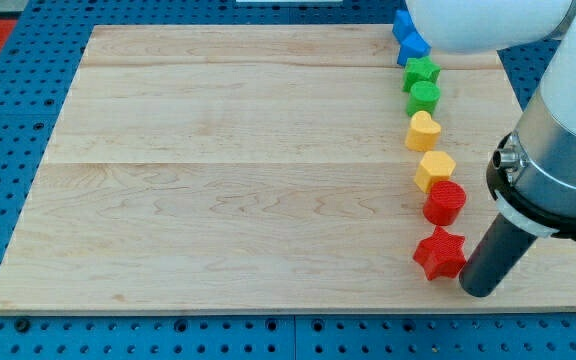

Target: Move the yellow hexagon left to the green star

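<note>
Camera view. The arm carries no pincer: it ends in a dark rod, so there is nothing to spread or press together, and nothing is held. My tip rests on the counter near the view's bottom right corner, just to the view's right of the red star; whether they touch cannot be told.

8 blocks stand in 1 column up the counter's right side. Upward from my tip: red star, red round block, yellow hexagon, yellow heart, green round block, green star, then 2 blue blocks partly hidden by the arm.

Key relation: the yellow hexagon lies above and slightly left of my tip, with 2 red blocks between. The green star lies further up the same column, 3 blocks beyond the hexagon. Judgement: my tip must first clear the red blocks.
</note>
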You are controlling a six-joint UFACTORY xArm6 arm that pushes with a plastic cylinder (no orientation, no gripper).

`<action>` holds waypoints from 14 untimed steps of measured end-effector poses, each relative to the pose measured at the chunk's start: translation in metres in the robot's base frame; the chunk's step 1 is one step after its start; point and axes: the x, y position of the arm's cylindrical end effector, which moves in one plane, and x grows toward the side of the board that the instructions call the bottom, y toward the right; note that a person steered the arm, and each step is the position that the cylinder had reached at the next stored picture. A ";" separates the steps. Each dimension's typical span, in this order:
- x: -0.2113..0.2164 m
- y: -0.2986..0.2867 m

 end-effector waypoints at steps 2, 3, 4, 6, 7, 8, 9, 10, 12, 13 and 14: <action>0.000 0.031; -0.032 0.052; -0.085 0.052; -0.131 0.042; -0.131 0.011; -0.131 -0.033; -0.131 -0.084; -0.131 -0.121; -0.185 -0.181; -0.191 -0.224; -0.202 -0.257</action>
